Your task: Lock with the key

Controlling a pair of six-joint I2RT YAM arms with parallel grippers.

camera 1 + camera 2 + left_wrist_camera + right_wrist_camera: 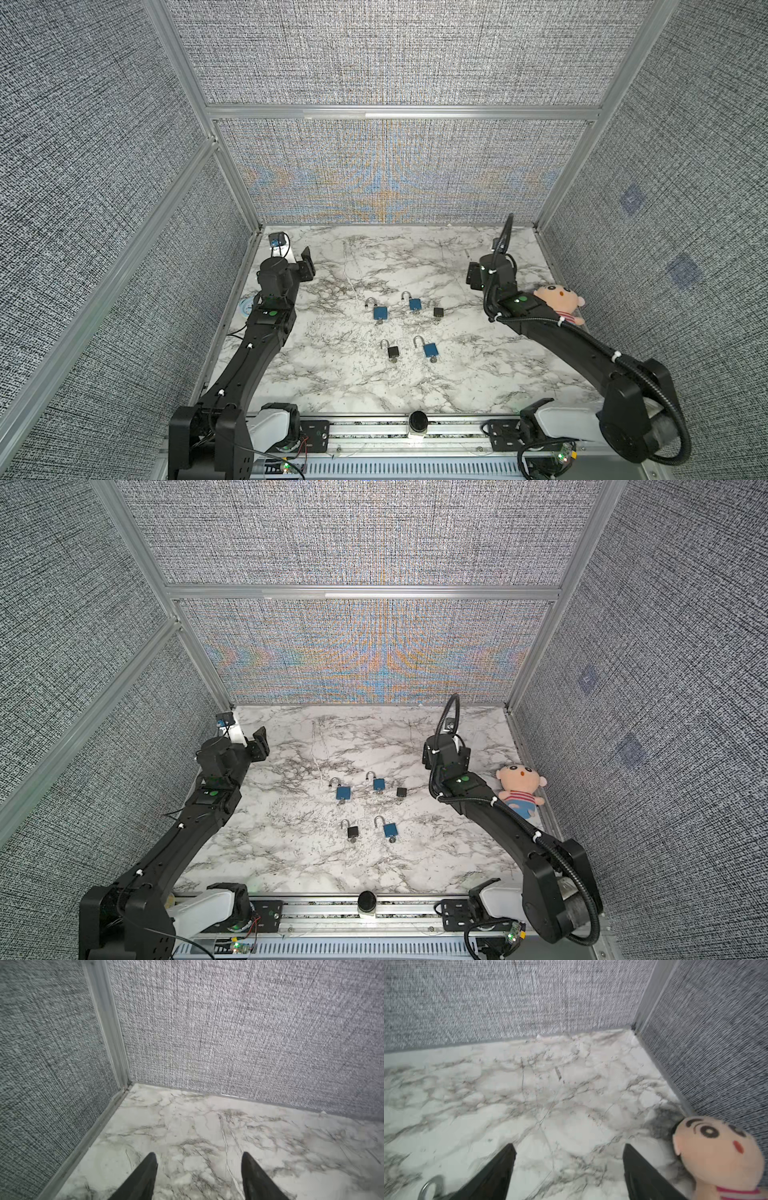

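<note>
Five padlocks (pixel 380 312) lie mid-bench, three blue and two black, shackles toward 12 o'clock, small keys (pixel 379 322) at their bases. The marble bench (pixel 332 386) spreads around them. The left gripper (pixel 199 1153) hangs at 10 o'clock from them, jaws apart and empty. The right gripper (pixel 569 1145) hangs at 2 o'clock, likewise spread, holding nothing. A plush doll (pixel 555 296) lies at 3 o'clock by the wall.
</note>
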